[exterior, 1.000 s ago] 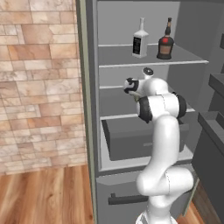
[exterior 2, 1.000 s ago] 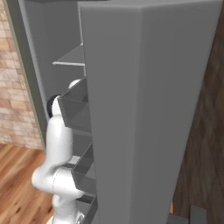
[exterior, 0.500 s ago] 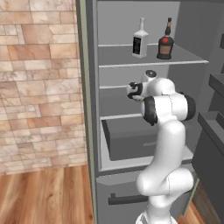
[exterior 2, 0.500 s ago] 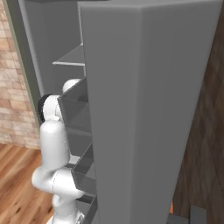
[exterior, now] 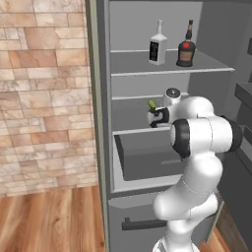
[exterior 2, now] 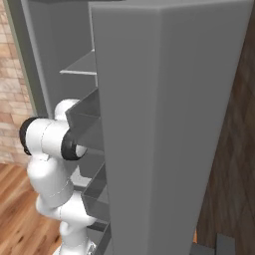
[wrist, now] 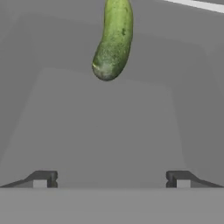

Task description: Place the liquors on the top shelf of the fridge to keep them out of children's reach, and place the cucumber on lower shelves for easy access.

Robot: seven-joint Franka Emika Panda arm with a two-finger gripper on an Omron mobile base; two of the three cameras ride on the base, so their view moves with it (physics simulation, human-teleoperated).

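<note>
Both liquors stand upright on the top shelf of the open fridge: the tall clear bottle on the left, the squat dark red-brown bottle on the right. The cucumber lies on a lower shelf, one level down. In the hand view the cucumber rests on the grey panel ahead of my gripper, well clear of the fingertips. The jaws stand wide apart with nothing between them. From the left base view my gripper sits at that shelf's front, just below the cucumber's green tip.
A boxy grey drawer juts out under the cucumber's shelf. The open fridge door with its trays stands close on the arm's right. A brick wall lies left of the fridge. A dark bar handle crosses the bottom panel.
The jaws have spread wider and the hand has drawn back from the cucumber, which stays lying on the shelf. The arm's elbow has swung out toward the cameras.
</note>
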